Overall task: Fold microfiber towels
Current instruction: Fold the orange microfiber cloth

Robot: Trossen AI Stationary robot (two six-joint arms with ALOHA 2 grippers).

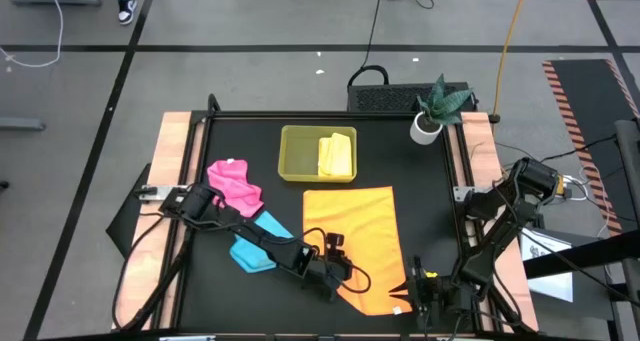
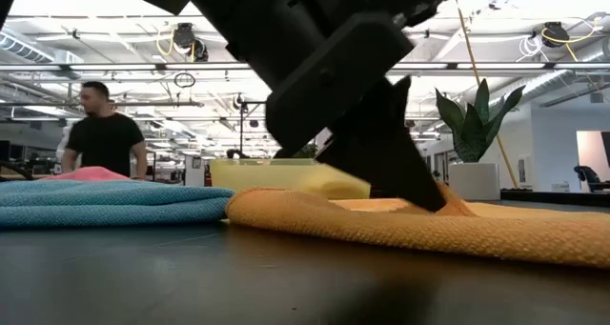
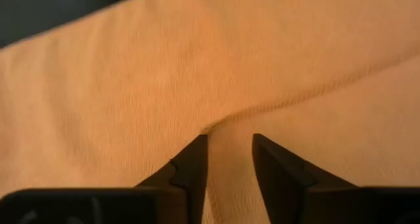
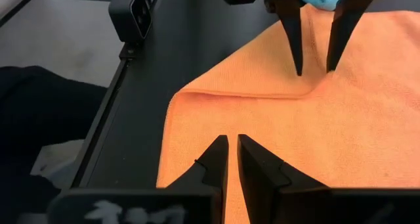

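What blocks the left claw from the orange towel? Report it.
Nothing visible. The left claw stands right at a folded edge of the orange towel, its fingers apart, with no other thing between them. The blue towel and pink towel lie off to the side.

From my table-level camera I log: orange towel (image 2: 400, 222), lying rumpled across the near tabletop (image 2: 286, 277), thick fold facing me. Left gripper (image 2: 419, 187), dark, coming down from above, tips pressed into the orange cloth. Sky blue towel (image 2: 105, 203) beside it, touching its end. Pink towel (image 2: 86, 173) showing just behind the blue. Yellow-green tray (image 2: 276, 174) farther back. Potted plant (image 2: 472, 139) toward the far edge. One person (image 2: 103, 134) in a black shirt in the room beyond.
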